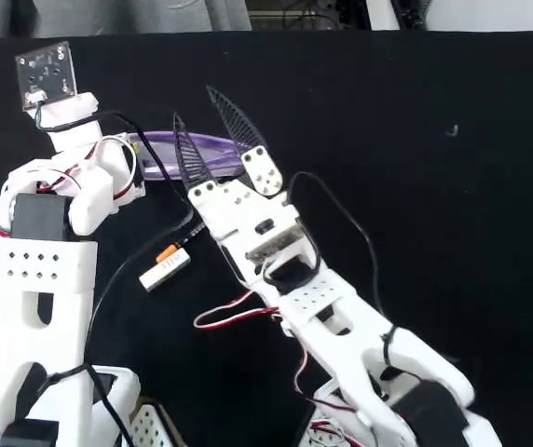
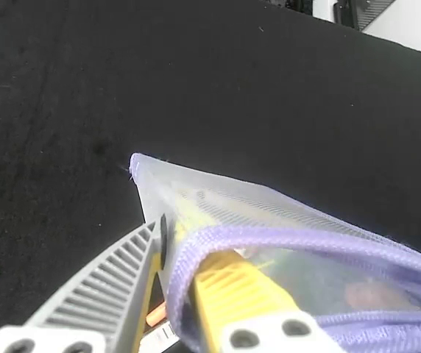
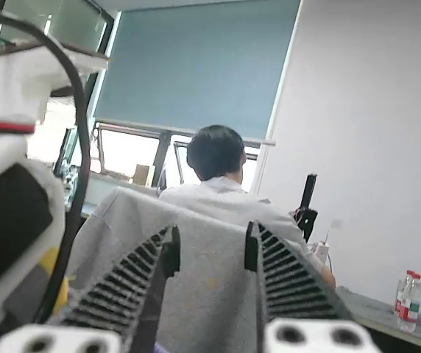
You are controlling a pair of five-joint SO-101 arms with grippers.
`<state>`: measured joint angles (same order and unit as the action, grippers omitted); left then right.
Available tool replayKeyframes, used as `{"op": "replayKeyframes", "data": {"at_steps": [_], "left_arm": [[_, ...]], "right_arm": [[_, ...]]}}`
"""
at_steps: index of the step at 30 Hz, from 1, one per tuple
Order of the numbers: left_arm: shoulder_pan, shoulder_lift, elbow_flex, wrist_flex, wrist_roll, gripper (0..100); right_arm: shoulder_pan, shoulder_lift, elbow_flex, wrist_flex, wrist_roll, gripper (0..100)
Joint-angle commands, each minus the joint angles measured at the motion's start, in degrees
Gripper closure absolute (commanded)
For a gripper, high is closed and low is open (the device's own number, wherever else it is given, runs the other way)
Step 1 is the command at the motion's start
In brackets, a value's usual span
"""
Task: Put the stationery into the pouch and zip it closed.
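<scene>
A translucent purple pouch [image 1: 207,145] is held off the black table at the back left. My left gripper [image 1: 137,155] is shut on one end of its opening. In the left wrist view, the yellow finger [image 2: 229,290] is inside the pouch [image 2: 291,220] and the grey finger [image 2: 115,283] is outside its wall. My right gripper [image 1: 194,106] is open with nothing between its black fingers. It is tilted upward just in front of the pouch's middle. The right wrist view has the right gripper [image 3: 212,232] aimed at the room. A small white eraser and a black pen with an orange end lie on the table between the arms.
Black cables [image 1: 159,244] and red and white wires [image 1: 229,312] trail across the table between the two arm bases. The black table [image 1: 434,140] stretches out to the right. A small circuit board [image 1: 46,72] sits on top of the left arm.
</scene>
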<state>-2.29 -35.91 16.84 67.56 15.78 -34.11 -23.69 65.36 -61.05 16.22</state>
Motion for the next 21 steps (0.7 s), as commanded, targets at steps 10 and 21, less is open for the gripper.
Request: {"op": "replayKeyframes", "data": {"at_steps": [10,21], "left_arm": [[-12.26,-2.02,-0.84,-5.45,0.09,97],[-24.13,-2.02,-2.33,-7.56,0.26,97]], "right_arm": [[-0.53,-30.11,-14.46,52.13,0.18,85.4],[1.67,-26.07,-37.49,92.04,-9.58,85.4]]}}
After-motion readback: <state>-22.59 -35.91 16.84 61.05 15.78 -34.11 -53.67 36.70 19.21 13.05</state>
